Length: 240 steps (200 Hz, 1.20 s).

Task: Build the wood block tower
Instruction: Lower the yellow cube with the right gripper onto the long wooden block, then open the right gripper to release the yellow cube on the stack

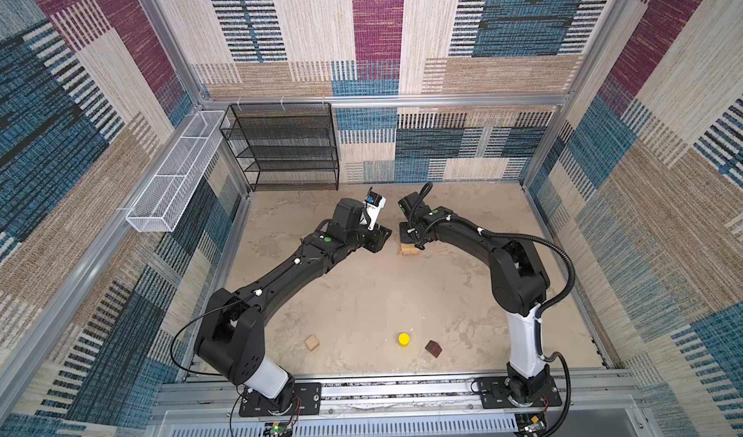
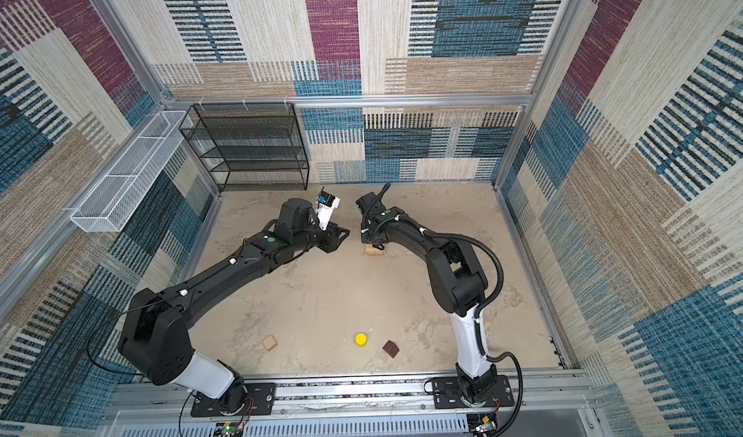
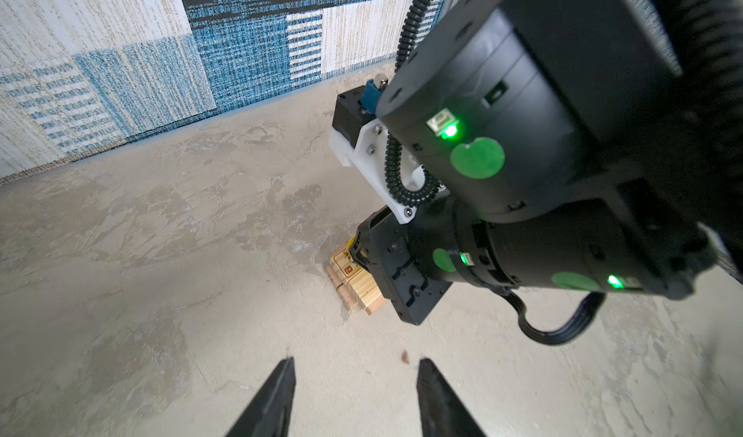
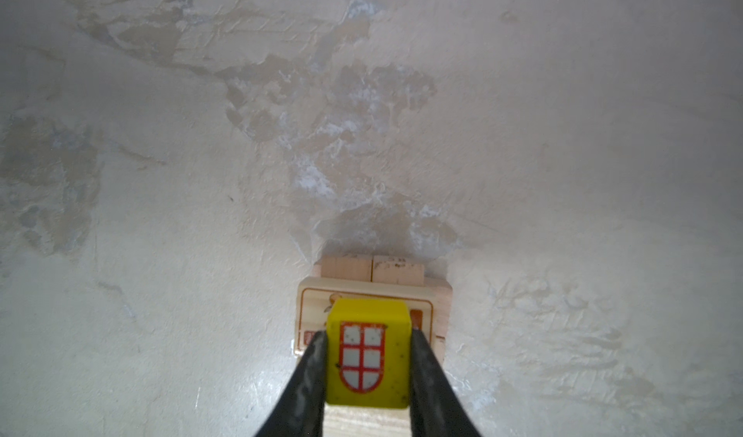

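While the left gripper [image 3: 357, 361] hangs at 9 o'clock of the wood block tower [image 1: 410, 250], jaws apart and empty above the table [image 1: 362, 294], the right gripper [image 4: 368, 334] is clenched on a yellow cube [image 4: 368, 358] just over this low stack of pale planks. I cannot tell if they touch. Toward 6 o'clock lie a tan cube [image 1: 311, 342], a yellow cylinder [image 1: 403, 339] and a dark brown block [image 1: 433, 348] — well apart from the tower.

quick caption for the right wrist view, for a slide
Right gripper clamps a yellow cube with a printed window over the stacked pale planks.
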Each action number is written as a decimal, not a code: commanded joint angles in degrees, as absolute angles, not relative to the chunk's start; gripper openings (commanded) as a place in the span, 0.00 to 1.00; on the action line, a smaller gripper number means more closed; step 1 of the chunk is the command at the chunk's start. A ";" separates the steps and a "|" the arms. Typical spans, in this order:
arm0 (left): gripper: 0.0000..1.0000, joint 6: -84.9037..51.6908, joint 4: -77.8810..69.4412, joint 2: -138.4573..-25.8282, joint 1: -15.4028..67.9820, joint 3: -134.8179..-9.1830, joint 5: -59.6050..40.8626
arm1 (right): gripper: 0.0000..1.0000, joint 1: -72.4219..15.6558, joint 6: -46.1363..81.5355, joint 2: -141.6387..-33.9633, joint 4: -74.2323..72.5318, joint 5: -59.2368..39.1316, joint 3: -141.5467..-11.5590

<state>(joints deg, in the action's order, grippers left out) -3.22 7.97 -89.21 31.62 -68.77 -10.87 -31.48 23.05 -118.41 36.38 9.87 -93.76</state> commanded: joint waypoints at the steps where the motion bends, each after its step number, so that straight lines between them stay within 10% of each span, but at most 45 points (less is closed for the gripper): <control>1: 0.53 -3.76 7.65 -89.34 31.55 -68.90 -10.83 | 0.20 -31.47 22.97 -118.61 36.73 10.02 -94.39; 240: 0.53 -3.26 8.10 -89.11 31.55 -69.08 -9.91 | 0.55 -31.11 22.70 -117.18 37.35 9.75 -95.14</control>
